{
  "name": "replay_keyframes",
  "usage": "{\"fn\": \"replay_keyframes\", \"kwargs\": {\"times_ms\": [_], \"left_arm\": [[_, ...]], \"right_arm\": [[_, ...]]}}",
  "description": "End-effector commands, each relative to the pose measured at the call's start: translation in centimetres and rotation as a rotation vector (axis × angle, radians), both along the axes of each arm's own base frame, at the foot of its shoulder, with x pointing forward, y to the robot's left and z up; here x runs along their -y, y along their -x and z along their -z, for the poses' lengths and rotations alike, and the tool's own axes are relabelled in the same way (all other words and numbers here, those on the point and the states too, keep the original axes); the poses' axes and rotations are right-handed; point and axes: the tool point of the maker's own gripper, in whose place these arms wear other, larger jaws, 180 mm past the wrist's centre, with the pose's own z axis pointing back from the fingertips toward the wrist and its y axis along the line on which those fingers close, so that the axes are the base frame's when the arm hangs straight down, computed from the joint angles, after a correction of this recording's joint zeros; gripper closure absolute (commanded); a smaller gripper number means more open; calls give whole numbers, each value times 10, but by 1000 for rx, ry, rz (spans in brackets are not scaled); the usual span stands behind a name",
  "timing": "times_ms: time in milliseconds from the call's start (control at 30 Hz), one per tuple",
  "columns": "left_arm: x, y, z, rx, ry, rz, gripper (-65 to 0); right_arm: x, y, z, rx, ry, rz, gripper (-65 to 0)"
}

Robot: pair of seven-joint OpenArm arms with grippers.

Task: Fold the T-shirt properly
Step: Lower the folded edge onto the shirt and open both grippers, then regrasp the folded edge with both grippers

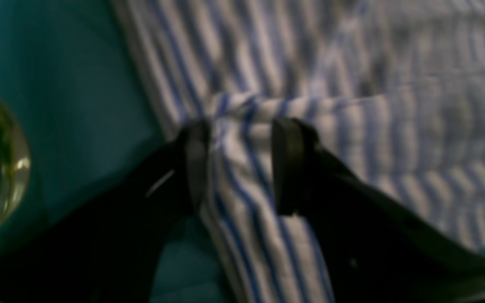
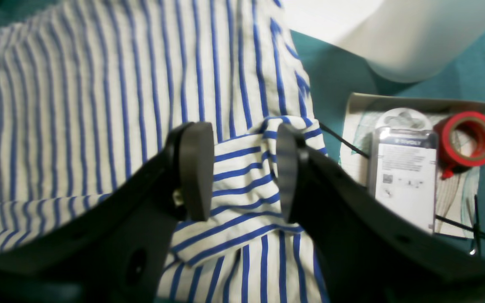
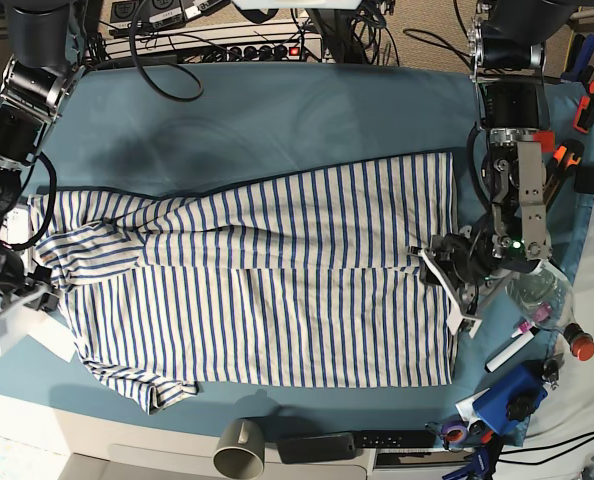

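Teal table cloth (image 3: 277, 120) under T-shirt (image 3: 277, 290) — left-wrist view blurred.

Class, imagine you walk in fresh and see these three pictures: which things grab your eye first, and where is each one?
First comes the striped T-shirt, spread wide across the middle of the teal cloth with its upper part folded over. Next, the two grippers at its opposite ends: the left gripper and the right gripper, each with jaws apart and empty above the fabric. A red tape roll glows beside the shirt in the right wrist view.
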Motion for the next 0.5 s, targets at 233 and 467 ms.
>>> {"fn": "replay_keyframes", "kwargs": {"times_ms": [233, 467], "left_arm": [[-12, -4, -17, 35, -10, -25, -260], [-21, 25, -3, -7, 103, -51, -260]], "right_arm": [[38, 26, -45, 129, -128, 55, -246], [53, 56, -27, 72, -151, 92, -246]]}}
